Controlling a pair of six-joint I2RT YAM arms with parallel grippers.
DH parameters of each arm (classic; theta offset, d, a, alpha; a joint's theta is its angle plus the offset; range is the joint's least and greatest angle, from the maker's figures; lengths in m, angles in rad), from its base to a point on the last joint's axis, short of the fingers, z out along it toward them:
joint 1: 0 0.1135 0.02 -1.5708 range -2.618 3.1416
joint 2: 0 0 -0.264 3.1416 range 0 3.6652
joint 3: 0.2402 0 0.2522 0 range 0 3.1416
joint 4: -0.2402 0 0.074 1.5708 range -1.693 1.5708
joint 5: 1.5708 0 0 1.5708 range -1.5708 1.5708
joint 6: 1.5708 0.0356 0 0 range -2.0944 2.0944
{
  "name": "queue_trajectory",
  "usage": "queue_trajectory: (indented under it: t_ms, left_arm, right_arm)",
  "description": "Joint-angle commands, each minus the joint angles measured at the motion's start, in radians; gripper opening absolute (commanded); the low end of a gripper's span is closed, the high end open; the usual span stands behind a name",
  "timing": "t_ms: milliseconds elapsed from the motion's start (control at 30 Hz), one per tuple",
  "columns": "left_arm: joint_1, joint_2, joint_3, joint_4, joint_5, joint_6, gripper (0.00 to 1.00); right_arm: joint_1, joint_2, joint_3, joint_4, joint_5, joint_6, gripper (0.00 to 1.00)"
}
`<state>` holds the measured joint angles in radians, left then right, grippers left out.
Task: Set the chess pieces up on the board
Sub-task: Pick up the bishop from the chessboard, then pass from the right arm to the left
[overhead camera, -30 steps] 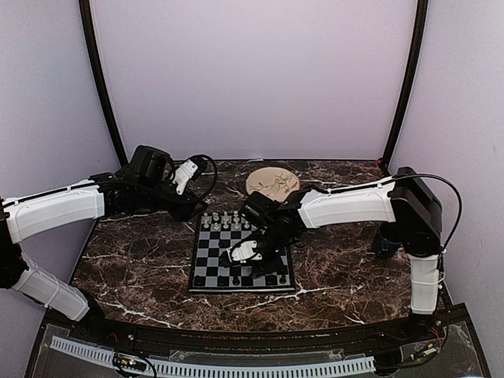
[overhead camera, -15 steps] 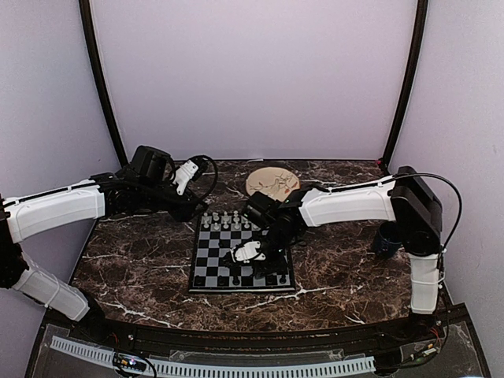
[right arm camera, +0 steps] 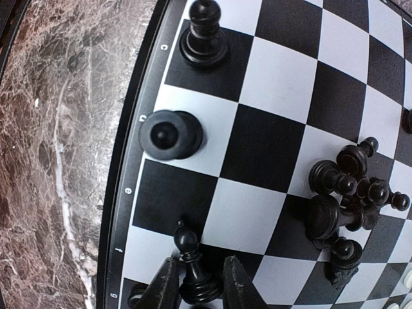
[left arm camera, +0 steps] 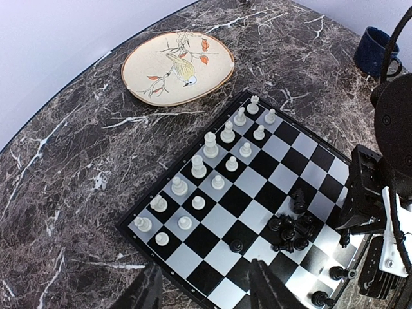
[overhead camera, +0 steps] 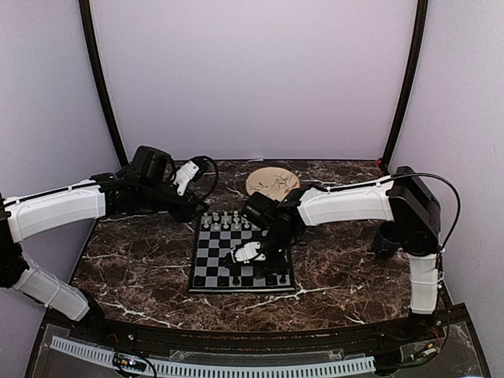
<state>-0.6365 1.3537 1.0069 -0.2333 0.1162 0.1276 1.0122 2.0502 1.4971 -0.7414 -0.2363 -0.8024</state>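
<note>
Because the right hand [right arm camera: 200, 262] straddles a tipped-over black piece [right arm camera: 187, 241] at the board's [right arm camera: 129, 193] lettered edge, whether gripping I cannot tell, an off-centre squeeze could push it off its square.

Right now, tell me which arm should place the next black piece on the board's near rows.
Right. The right end effector is low over the board, fingers straddling a black piece. The left end effector hangs open and empty near the white side.

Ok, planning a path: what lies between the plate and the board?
Bare marble tabletop only, between plate and board; the left wrist view shows it.
</note>
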Motion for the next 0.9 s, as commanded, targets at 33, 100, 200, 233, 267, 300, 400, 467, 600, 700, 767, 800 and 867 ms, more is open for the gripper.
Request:
queue_trajectory:
  t_ms: [33,100,200,233,267,300,400,467,600,700,767,800,867]
  left_arm:
    - [0.007,-0.006,-0.001,0.002,0.018,0.004,0.48]
    - [0.006,-0.007,0.0,0.001,0.02,0.004,0.48]
    - [0.006,-0.008,-0.001,0.001,0.021,0.004,0.48]
    - [0.006,-0.008,-0.002,0.003,0.021,0.004,0.48]
    - [0.006,-0.01,-0.001,0.003,0.022,0.003,0.48]
    - [0.006,-0.011,-0.001,0.004,0.021,0.002,0.48]
    - [0.006,-0.017,-0.006,0.014,0.021,-0.003,0.48]
    - [0.006,-0.02,-0.009,0.021,0.027,-0.008,0.48]
    - [0.006,-0.031,-0.018,0.06,0.075,-0.045,0.48]
    - [0.006,-0.034,-0.022,0.104,0.142,-0.112,0.48]
    - [0.005,-0.039,-0.033,0.17,0.214,-0.188,0.48]
    - [0.006,-0.046,-0.045,0.209,0.247,-0.241,0.47]
    - [0.005,-0.06,-0.095,0.313,0.295,-0.374,0.46]
  right_arm:
    - [-0.006,0.04,0.022,-0.042,-0.004,0.017,0.2]
    - [-0.006,0.045,0.028,-0.05,-0.009,0.022,0.17]
    - [-0.01,0.044,0.04,-0.059,-0.023,0.033,0.15]
    - [-0.013,0.039,0.043,-0.061,-0.028,0.038,0.15]
    - [-0.018,0.032,0.048,-0.062,-0.038,0.044,0.14]
    - [-0.024,0.022,0.052,-0.064,-0.05,0.054,0.14]
    - [-0.057,-0.017,0.068,-0.058,-0.106,0.092,0.12]
    - [-0.085,-0.045,0.073,-0.043,-0.151,0.128,0.12]
    - [-0.159,-0.102,0.078,0.018,-0.282,0.24,0.11]
    - [-0.205,-0.117,0.096,0.036,-0.357,0.3,0.11]
    - [-0.231,-0.123,0.107,0.048,-0.402,0.336,0.12]
    - [-0.243,-0.125,0.111,0.051,-0.427,0.353,0.12]
    - [-0.261,-0.127,0.119,0.058,-0.473,0.378,0.12]
